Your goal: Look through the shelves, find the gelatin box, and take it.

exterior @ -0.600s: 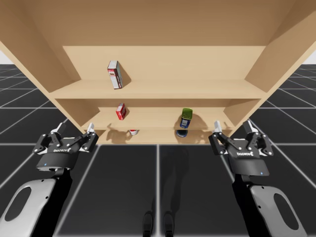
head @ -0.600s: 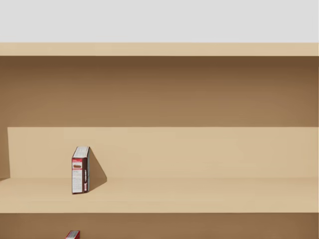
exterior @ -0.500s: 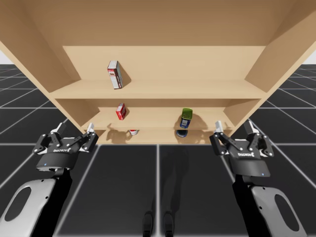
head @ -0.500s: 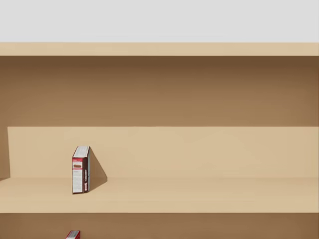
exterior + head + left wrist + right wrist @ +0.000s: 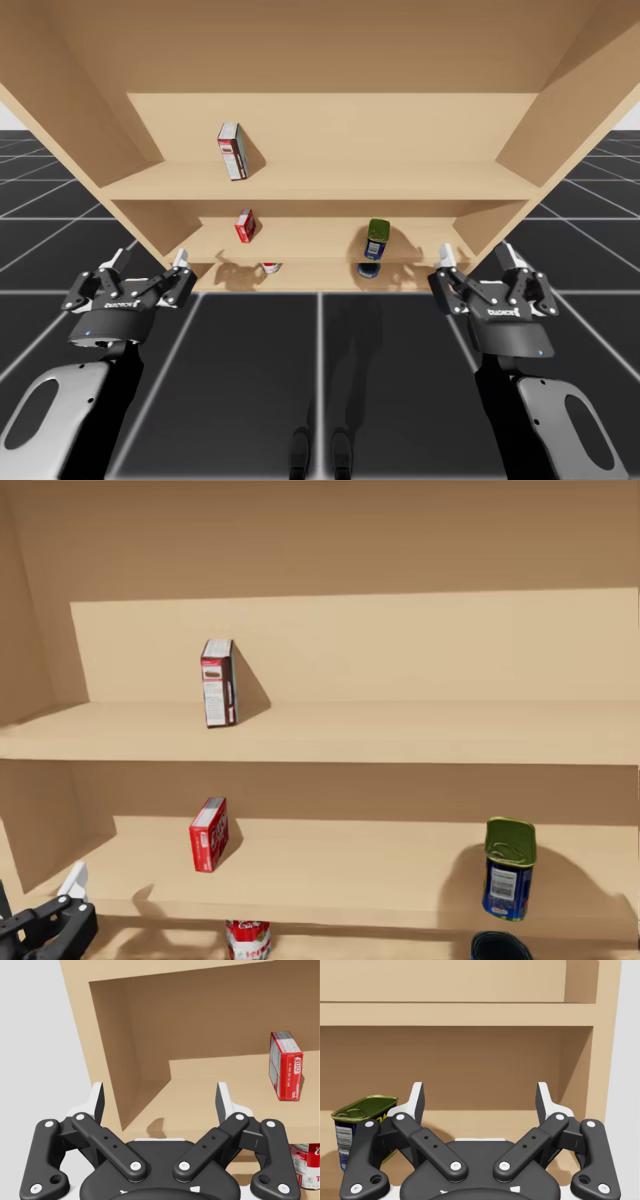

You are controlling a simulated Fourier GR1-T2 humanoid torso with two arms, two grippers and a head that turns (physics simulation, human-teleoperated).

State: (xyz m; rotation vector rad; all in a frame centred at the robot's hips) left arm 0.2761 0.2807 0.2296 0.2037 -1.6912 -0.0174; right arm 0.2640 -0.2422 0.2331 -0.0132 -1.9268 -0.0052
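One small red box [image 5: 209, 834], the gelatin, stands on the middle shelf [image 5: 360, 875] toward its left end. Above it, on the top shelf [image 5: 420, 730], stands a taller box [image 5: 217, 683]. A green-topped can [image 5: 509, 868] sits well to the right on the middle shelf, and a red-and-white can [image 5: 248, 940] shows on the shelf below. The left jaws and right jaws hang wide open and empty before the shelves, well apart from the red box.
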